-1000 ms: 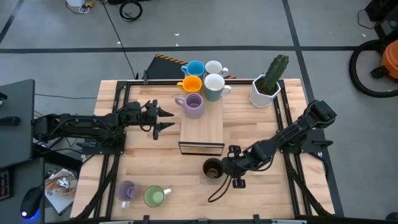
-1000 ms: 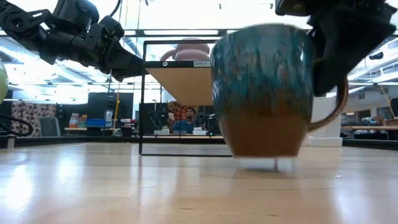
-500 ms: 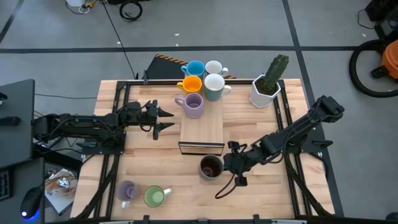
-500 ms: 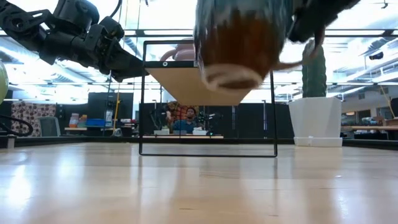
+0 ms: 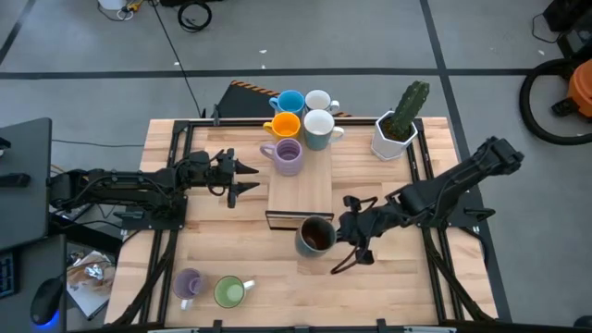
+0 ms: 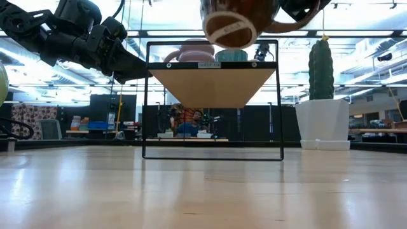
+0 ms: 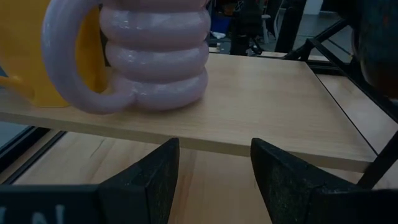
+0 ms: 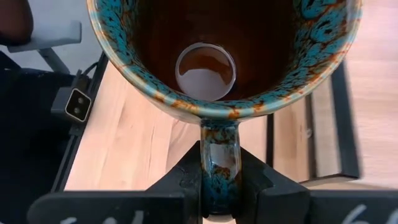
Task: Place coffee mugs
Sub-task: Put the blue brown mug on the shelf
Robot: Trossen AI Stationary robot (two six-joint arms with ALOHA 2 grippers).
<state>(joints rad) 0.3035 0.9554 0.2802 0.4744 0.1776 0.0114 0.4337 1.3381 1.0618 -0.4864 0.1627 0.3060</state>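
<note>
Right gripper [image 5: 347, 231] pinching brown mug [image 5: 314, 235] by its handle, aloft at shelf [image 5: 300, 191] front, left gripper [image 5: 248, 178] spread beside shelf

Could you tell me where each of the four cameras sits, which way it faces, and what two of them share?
High view: above the table, looking straight down; both arms show, the left gripper beside the raised wooden shelf.
Low view: at table-top height, looking level into the room; arms enter from above.
Left wrist view: past its own open fingers at the ribbed lavender mug.
Right wrist view: down into the speckled dark brown mug, its handle clamped by the right gripper.
Shared: high and low views both show that brown mug lifted.
</note>
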